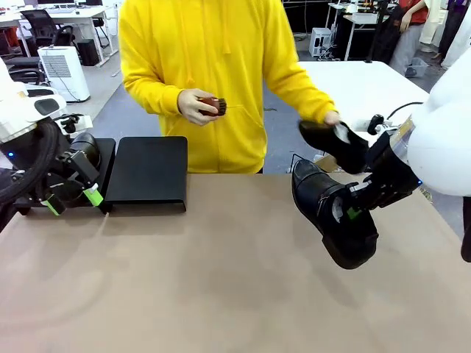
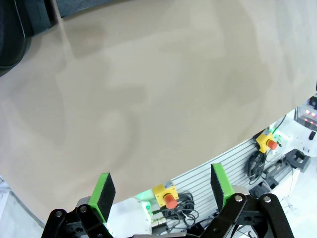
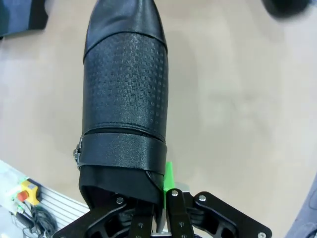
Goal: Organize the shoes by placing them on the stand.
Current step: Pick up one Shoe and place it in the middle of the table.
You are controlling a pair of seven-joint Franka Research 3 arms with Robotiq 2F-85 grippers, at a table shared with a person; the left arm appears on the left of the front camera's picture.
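Tan tabletop point(image 1: 221, 294); black stand point(image 1: 147, 173) at its far left; white desks point(image 1: 368, 81) behind

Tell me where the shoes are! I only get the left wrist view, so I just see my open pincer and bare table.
Observer: The right pincer is shut on a black dress shoe, holding it above the table.
Operator: Is there another one?
Observer: Yes, the person's hand holds a second shoe just behind it.
Operator: Are they holding anything else?
Observer: Their other hand grips a small reddish-brown brush.
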